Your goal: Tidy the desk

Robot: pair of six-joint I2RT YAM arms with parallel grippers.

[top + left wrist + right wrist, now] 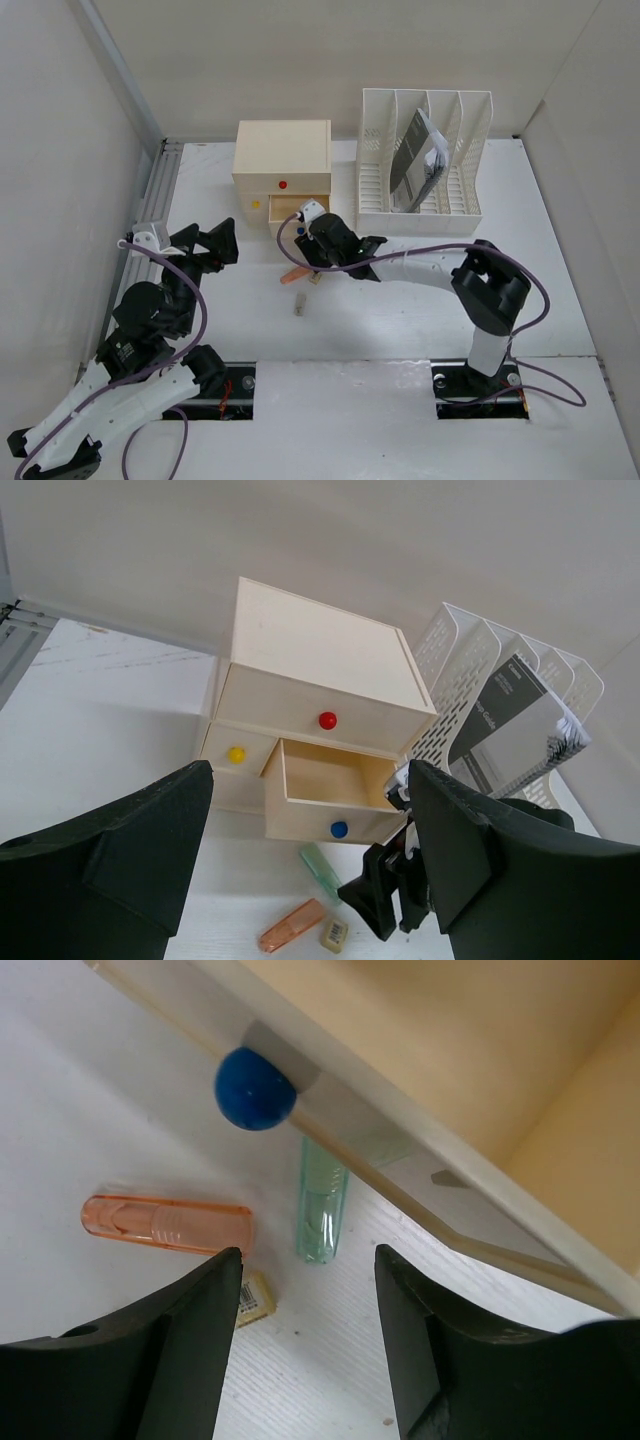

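Presently unsorted: orange tube [165, 1223], green tube [322, 1210] and eraser [252, 1297] lay on the tabletop [400, 320] by the open drawer [325, 790]; right pincer [308, 1270] and left pincer [310, 770] gaped empty.

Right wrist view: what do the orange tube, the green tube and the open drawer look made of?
Orange tube: likely translucent plastic, glossy; the desk shows through it and ridges are moulded in. Green tube: likely the same clear tinted plastic, with highlights along it. Open drawer: probably light wood or fibreboard, matte, with a cream front; its blue knob looks smooth and painted.
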